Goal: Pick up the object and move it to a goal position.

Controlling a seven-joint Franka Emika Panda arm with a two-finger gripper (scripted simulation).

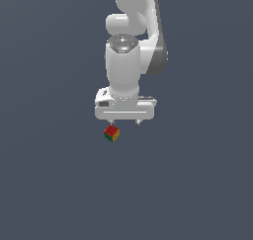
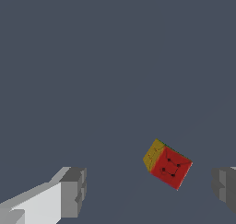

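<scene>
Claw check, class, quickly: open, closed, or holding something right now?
Claw: open, holding nothing; the cube sits between its fingers, untouched.

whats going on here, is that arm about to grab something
A white Panda arm holds its hand just above a tiny cube with red, yellow and green faces. In the wrist view the fingers are spread wide, with the cube between them but off-centre, touching neither. Nothing is gripped yet.

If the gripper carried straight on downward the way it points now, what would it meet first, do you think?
Probably the cube: it lies between the open jaws of the gripper, nearer one finger. How far below it sits is unclear.
</scene>
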